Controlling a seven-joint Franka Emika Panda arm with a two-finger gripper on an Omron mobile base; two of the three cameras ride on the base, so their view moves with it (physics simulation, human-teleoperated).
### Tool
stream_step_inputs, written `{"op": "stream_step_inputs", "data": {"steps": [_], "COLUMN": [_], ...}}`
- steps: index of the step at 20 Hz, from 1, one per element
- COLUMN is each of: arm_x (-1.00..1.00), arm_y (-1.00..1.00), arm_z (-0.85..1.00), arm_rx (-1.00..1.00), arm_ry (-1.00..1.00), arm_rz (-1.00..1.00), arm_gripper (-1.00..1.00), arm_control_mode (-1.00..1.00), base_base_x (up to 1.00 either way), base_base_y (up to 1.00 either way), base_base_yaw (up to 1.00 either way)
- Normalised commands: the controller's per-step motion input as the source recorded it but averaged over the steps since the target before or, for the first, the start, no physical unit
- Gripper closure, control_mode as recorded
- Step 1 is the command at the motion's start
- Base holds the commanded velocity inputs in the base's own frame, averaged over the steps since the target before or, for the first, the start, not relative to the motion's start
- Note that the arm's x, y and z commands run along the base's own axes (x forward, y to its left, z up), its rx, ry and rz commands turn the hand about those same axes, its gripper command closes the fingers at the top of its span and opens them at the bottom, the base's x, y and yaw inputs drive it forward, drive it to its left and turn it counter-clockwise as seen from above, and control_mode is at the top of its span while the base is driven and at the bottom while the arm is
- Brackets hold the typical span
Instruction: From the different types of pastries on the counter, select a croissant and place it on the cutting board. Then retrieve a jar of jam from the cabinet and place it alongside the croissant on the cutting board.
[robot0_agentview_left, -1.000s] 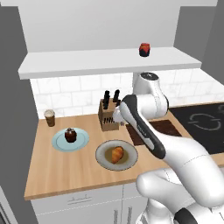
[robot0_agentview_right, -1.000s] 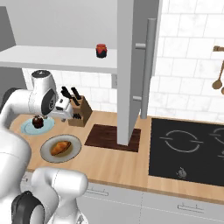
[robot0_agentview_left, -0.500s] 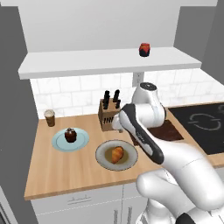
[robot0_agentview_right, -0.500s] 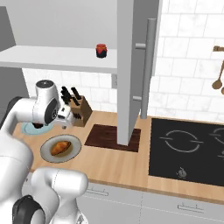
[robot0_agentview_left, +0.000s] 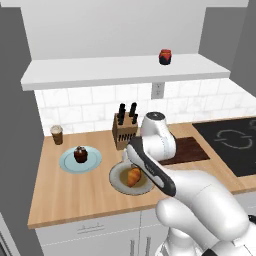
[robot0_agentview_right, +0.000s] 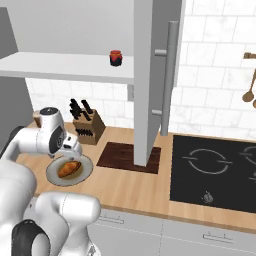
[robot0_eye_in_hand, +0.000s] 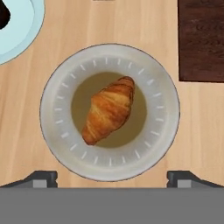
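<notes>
No step is complete: the gripper (robot0_eye_in_hand: 112, 180), jaws apart, hovers above the croissant (robot0_eye_in_hand: 109, 110) on its plate (robot0_eye_in_hand: 57, 144); the cutting board (robot0_agentview_left: 187, 148) is bare, the jam jar (robot0_agentview_left: 165, 56) shelved.

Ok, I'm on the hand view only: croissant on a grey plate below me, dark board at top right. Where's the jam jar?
Observer: The jar of jam stands on the white cabinet shelf, above the counter.
Operator: Anything on that pale blue plate at my corner?
Observer: A chocolate cupcake sits on it.
Operator: Is the cutting board bare?
Observer: What shows of the cutting board is bare; a white column hides its middle. The croissant is on its plate, gripper open above.
</notes>
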Motion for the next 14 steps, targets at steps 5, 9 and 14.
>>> {"op": "stream_step_inputs", "data": {"steps": [5,9,14], "arm_x": [0.03,0.07,0.16], "arm_y": [0.09,0.01,0.06], "arm_z": [-0.31,-0.35,-0.26], "arm_rx": [0.00,0.00,0.00], "arm_ry": [0.00,0.00,0.00], "arm_rz": [0.00,-0.02,-0.04], "arm_gripper": [-1.00,-1.00,-1.00], "arm_control_mode": [-1.00,-1.00,-1.00], "base_base_x": [0.00,0.00,0.00], "base_base_y": [0.00,0.00,0.00], "base_base_yaw": [0.00,0.00,0.00]}}
